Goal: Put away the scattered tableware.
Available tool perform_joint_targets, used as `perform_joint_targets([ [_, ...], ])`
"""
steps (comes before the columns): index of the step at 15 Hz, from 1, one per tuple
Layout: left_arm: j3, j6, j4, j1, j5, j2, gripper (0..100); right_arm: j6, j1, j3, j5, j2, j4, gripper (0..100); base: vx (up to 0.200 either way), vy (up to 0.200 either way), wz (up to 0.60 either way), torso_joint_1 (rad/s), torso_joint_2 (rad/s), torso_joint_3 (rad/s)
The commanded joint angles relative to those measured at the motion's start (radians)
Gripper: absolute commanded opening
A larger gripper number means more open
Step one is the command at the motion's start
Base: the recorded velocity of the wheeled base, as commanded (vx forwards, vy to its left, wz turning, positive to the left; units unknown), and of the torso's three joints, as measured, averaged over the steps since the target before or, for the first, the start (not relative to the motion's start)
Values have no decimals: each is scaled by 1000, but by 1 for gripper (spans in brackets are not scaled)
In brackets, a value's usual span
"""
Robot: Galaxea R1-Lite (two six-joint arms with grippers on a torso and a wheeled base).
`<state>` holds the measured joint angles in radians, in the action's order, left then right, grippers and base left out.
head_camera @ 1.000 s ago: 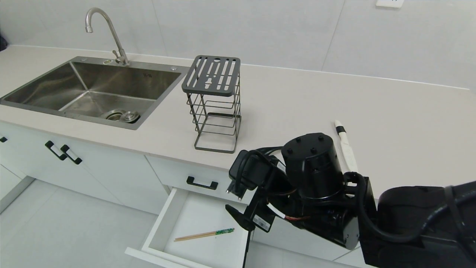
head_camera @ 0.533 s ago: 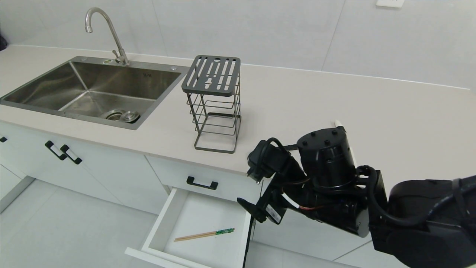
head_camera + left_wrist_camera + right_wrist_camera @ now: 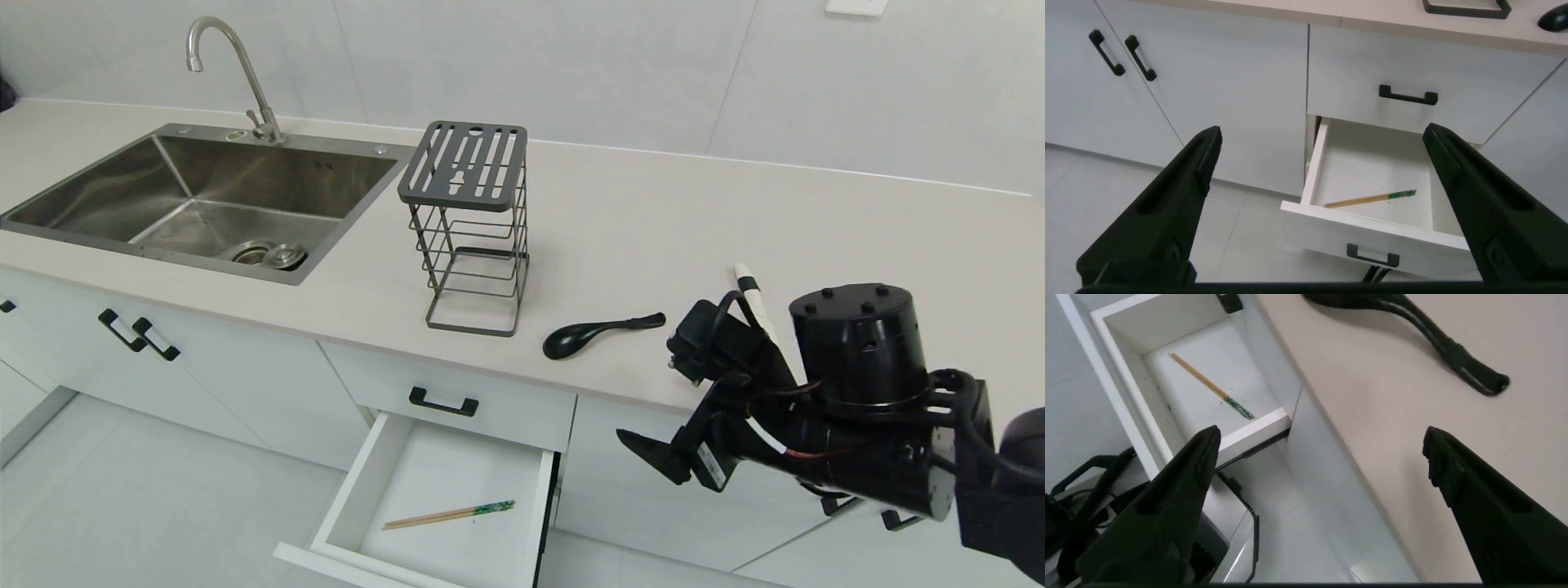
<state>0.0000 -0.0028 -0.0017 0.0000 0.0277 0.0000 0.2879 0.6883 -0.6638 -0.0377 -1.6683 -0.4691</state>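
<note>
Across the counter (image 3: 653,212), the big change is the right arm. A second ago it hung over the open drawer (image 3: 347,482); it has since swung out to the robot's right and now sits off the counter's front edge. Its right gripper (image 3: 1320,434) is spread wide and carries nothing. With the arm out of the way, the black spoon (image 3: 600,331) is exposed, lying flat on the counter near the front edge, just beside the wire rack (image 3: 469,229). The chopsticks (image 3: 449,514) lie in the drawer exactly as they did before. We judge that piece stowed, and the arm looks placed to go for something on the counter next.

The left gripper (image 3: 1321,129) hangs low before the cabinets, fingers released and empty, looking into the drawer.

Counting down by size: one sink (image 3: 269,175), one faucet (image 3: 233,65), one open drawer, one wire rack, one black spoon, one white utensil (image 3: 755,306) lying behind the right arm, and what we take for one pair of chopsticks lying close together. So two pieces remain out on the counter.
</note>
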Motion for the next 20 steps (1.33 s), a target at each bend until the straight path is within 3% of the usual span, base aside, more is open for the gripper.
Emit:
perform_joint_targets([
  [1, 0, 0, 0, 0, 0, 2, 100, 4, -35, -22, 2, 9, 0, 100, 0, 0, 0, 0, 0, 0],
  [12, 0, 0, 0, 0, 0, 2, 100, 14, -78, -269, -10, -234, 6, 100, 0, 0, 0, 0, 0, 0],
  [20, 0, 0, 0, 0, 0, 2, 100, 14, -93, -335, -11, -291, 9, 100, 0, 0, 0, 0, 0, 0],
])
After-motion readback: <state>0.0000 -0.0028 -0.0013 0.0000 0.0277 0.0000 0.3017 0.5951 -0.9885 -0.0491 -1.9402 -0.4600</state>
